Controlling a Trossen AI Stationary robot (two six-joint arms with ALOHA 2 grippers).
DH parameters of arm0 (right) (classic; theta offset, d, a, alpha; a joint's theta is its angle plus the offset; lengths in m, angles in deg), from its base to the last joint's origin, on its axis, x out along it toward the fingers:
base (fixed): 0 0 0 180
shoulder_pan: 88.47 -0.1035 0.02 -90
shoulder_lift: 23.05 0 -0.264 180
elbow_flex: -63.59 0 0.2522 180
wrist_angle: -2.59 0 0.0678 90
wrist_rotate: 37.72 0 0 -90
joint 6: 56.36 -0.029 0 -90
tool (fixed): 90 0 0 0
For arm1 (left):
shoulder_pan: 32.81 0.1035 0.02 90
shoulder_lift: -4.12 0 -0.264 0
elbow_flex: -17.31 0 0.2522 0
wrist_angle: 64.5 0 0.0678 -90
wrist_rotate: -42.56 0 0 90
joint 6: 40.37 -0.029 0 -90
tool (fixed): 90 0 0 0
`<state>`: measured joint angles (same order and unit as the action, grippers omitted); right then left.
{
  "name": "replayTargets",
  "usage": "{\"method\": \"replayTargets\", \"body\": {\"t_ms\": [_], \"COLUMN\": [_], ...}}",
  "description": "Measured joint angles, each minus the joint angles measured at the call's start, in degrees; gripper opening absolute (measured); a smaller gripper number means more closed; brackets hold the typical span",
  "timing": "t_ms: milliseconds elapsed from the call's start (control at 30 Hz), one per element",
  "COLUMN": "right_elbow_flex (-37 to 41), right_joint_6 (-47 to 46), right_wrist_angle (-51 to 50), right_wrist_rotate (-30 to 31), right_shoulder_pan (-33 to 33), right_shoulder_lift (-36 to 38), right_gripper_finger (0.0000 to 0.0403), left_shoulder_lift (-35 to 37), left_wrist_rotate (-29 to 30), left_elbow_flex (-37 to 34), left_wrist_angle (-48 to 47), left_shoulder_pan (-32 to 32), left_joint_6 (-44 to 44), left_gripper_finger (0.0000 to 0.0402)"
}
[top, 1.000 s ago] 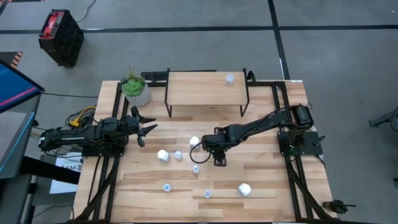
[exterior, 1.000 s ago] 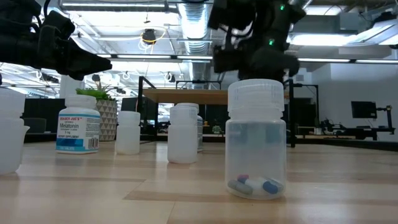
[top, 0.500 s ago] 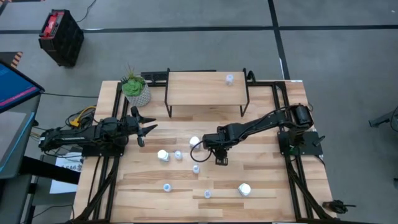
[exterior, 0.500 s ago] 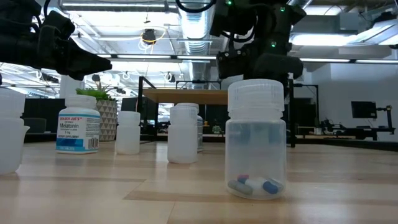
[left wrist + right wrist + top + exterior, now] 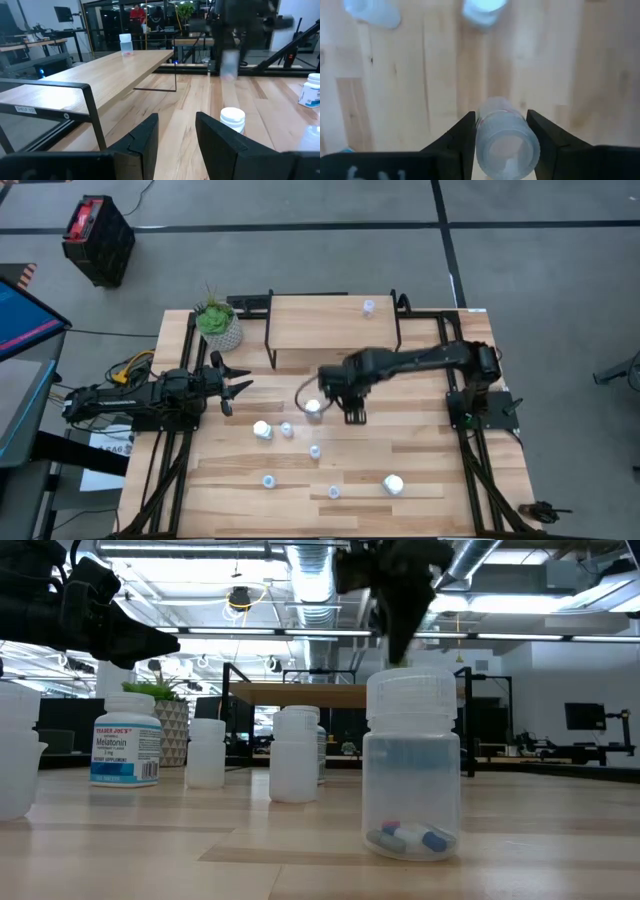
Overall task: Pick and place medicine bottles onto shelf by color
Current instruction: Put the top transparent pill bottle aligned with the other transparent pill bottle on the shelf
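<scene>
My right gripper point(image 5: 341, 388) hangs above the table's middle, just in front of the shelf point(image 5: 330, 326), shut on a small translucent bottle point(image 5: 502, 136). The shelf is a light-wood board on black legs, and one small bottle point(image 5: 369, 306) stands on its far right. Several more bottles stand on the tabletop, among them white ones point(image 5: 313, 407) point(image 5: 262, 429) point(image 5: 393, 484) and small pale ones point(image 5: 287, 429) point(image 5: 315, 451). My left gripper point(image 5: 240, 383) waits open at the table's left, pointing level toward the middle. My right gripper pinches the small translucent bottle between its two fingers, one on each side of the body point(image 5: 485, 125) just under the cap. The fingers point down from above. The bottle stands upright with its cap point(image 5: 507, 150) toward the wrist, lifted clear of the table.
A white plant pot point(image 5: 218, 328) stands at the shelf's left end. In the low view a translucent bottle with capsules point(image 5: 412, 765) stands close in front, and a labelled white bottle point(image 5: 126, 750) stands at the left. Bare planks lie on the table's right side point(image 5: 440, 450).
My right gripper has risen from just above the tabletop and gone a little toward the shelf, carrying the small bottle clear of the table. The other bottles stand where they were.
</scene>
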<state>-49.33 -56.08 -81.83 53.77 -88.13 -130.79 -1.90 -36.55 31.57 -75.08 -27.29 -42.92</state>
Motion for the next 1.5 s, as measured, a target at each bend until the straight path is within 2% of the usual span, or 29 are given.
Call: {"method": "replayTargets", "body": {"t_ms": [133, 267, 500, 667, 867, 1233, 1500], "right_elbow_flex": [-7.6, -12.1, -13.2, -13.1, -13.0, -8.4, -8.4], "right_joint_6": [3.0, 0.7, -14.3, -15.8, -15.9, -17.1, -17.4], "right_wrist_angle": [-7.0, -9.5, -10.6, -8.9, -9.0, -7.3, -4.5], "right_wrist_rotate": [0.0, 0.1, 0.8, 1.5, 1.5, 1.6, 1.6], "right_shoulder_pan": [5.4, 12.2, 24.1, 29.7, 32.6, 32.6, 32.8], "right_shoulder_lift": [0.0, 0.0, -0.2, -0.4, -0.4, -0.4, -0.4], "right_gripper_finger": [0.0151, 0.0154, 0.0161, 0.0155, 0.0162, 0.0164, 0.0178], "left_shoulder_lift": [0.0, 0.0, 0.0, 0.0, 0.0, 0.0, 0.0], "left_wrist_rotate": [0.0, 0.0, 0.0, 0.0, 0.0, 0.0, 0.0], "left_elbow_flex": [0.0, 0.0, 0.0, 0.0, 0.0, 0.0, 0.0], "left_wrist_angle": [0.0, 0.0, 0.0, 0.0, 0.0, 0.0, 0.0], "left_shoulder_pan": [0.0, 0.0, 0.0, 0.0, 0.0, 0.0, 0.0], "left_joint_6": [0.0, 0.0, 0.0, 0.0, 0.0, 0.2, 0.2], "left_gripper_finger": [0.0121, 0.0121, 0.0121, 0.0121, 0.0121, 0.0121, 0.0121]}}
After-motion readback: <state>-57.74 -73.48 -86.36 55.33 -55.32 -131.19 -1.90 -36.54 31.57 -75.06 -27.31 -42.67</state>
